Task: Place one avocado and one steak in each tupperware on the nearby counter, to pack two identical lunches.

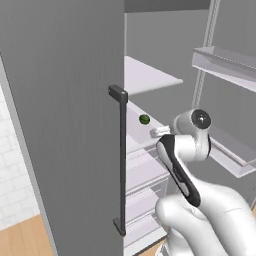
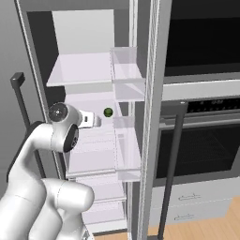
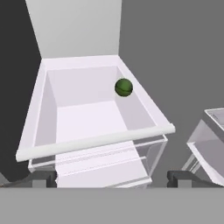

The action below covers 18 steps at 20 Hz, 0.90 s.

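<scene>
A round dark-green avocado rests near the back right of a white fridge shelf. My gripper reaches into the open fridge in front of that shelf, a short way from the avocado and not touching it. In the hand view its two dark fingertips stand wide apart with nothing between them. The steak, the tupperware and the counter are out of view.
The closed grey fridge door with a long dark handle stands close on the left. Clear door bins hang on the open door to the right. A black wall oven lies beyond it. Clear drawers sit below the shelf.
</scene>
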Available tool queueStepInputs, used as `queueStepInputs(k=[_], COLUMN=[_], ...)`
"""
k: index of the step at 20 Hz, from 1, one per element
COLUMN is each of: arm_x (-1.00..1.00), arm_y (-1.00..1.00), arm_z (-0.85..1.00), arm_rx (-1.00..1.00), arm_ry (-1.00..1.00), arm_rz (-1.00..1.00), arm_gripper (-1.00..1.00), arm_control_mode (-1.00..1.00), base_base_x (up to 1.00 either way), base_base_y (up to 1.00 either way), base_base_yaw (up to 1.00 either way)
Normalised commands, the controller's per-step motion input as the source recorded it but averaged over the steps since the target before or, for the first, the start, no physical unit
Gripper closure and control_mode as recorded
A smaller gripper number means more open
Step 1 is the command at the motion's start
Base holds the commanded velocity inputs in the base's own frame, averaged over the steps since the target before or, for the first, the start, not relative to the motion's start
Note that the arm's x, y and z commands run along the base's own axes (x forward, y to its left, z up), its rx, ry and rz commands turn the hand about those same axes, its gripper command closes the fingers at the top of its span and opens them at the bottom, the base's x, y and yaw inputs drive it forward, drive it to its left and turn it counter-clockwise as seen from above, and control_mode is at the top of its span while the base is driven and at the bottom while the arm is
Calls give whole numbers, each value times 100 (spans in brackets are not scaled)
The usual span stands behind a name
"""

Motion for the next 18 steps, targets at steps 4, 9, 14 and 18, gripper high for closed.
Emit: queueStepInputs(k=[4,9,14,18], arm_x=[66,68,66,51], arm_y=[1,3,0,0], arm_z=[-2,-14,-3,-1], arm_rx=[1,0,0,0], arm_ry=[2,0,2,2], arm_rz=[0,0,0,0], arm_gripper=[-100,-100,-100,-100], arm_control_mode=[-100,-100,-100,-100], base_base_x=[0,0,0,0], base_base_y=[0,0,0,0], base_base_yaw=[0,0,0,0])
